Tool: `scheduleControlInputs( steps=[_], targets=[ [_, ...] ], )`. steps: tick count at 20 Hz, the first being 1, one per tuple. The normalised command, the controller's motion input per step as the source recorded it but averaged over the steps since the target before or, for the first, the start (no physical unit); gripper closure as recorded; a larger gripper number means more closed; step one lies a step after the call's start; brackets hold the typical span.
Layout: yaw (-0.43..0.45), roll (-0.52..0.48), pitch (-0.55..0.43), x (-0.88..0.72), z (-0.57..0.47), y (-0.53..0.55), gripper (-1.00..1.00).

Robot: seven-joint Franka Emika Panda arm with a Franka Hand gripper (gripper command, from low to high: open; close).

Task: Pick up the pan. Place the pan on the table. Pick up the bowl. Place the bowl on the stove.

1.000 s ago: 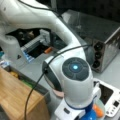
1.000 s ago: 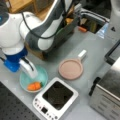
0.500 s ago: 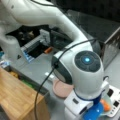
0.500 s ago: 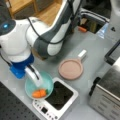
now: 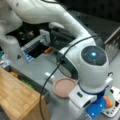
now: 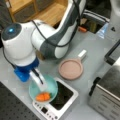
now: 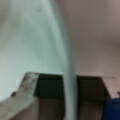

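The hand (image 6: 37,78) grips the rim of the bowl (image 6: 46,86), its fingers (image 6: 40,81) closed on the near wall with one inside and one outside; the wrist view shows the teal rim (image 7: 66,62) running between them. In a front view the bowl overlaps the left corner of the stove (image 6: 58,101), partly over the black cooking surface; whether it rests there or hangs just above cannot be told. An orange carrot piece (image 6: 43,96) lies loose in the bowl and would likely roll if the bowl tilts. The bowl looks light, stiff and smooth, so a pinch on the thin rim seems the natural hold, though it may slip. The pan (image 6: 70,69) sits flat on the counter (image 6: 97,50), apart from the stove, its white handle (image 6: 82,53) pointing toward the top of the view; in a front view it lies beside the arm (image 5: 63,87). A silver oven (image 6: 107,92) stands near the stove at the view's right, and a wooden box (image 5: 20,100) borders the counter; the oven is the nearest obstacle.
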Motion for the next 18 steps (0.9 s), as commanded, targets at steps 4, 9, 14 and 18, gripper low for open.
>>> scheduleControlInputs(
  steps=[4, 9, 14, 18],
  targets=[
    [0.066, -0.365, -0.224, -0.50, -0.19, 0.47, 1.00],
    [0.069, -0.333, -0.269, -0.53, -0.23, 0.44, 1.00],
    [0.017, -0.341, -0.272, -0.54, -0.25, 0.32, 1.00],
    [0.048, -0.356, -0.260, -0.50, -0.28, 0.16, 1.00]
  ],
)
